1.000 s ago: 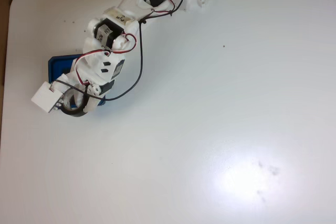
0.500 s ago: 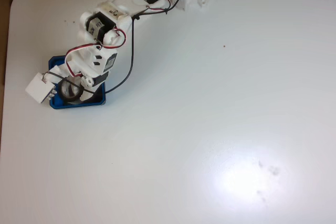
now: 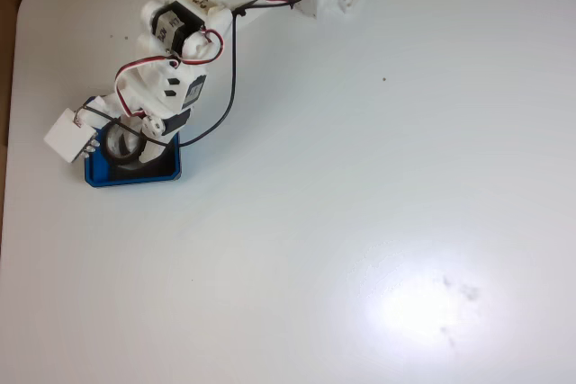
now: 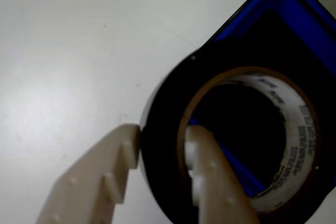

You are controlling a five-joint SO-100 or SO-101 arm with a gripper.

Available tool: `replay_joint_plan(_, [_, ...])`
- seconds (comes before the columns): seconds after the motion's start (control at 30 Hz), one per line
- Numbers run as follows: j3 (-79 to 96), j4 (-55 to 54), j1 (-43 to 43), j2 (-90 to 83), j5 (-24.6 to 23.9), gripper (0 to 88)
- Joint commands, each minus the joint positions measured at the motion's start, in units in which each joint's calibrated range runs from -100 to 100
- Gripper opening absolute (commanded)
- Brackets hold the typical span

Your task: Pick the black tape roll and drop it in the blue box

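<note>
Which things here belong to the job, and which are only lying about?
Belong to the job:
- black tape roll, pinched through its wall by the gripper
- blue box, below the roll

Lying about:
- white table
- arm's cables

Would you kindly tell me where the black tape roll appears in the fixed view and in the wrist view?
Fixed view: the black tape roll sits at the left, under the arm's end, over the blue box.
Wrist view: the roll fills the lower right, its wall clamped by the gripper.
Shared landmark: the blue box, behind the roll in both.
</note>
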Motion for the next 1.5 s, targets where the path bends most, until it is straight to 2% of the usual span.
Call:
replay_joint_plan(0.0, [4.5, -4.1, 1.2, -5.6, 0.3, 0.5])
replay_joint_plan(0.17, [14.5, -10.8, 2.6, -9.0, 0.4, 0.5])
replay_joint_plan(0.53, [27.7, -17.7, 7.5, -10.0, 0.4, 0.5])
replay_joint_plan(0.87, [42.1, -24.0, 7.6, -17.5, 0.4, 0.5])
replay_joint_plan(1.27, [57.0, -38.8, 7.5, -21.5, 0.6, 0.5])
replay_joint_plan(1.47, [57.7, -39.4, 7.6, -21.5, 5.4, 0.5])
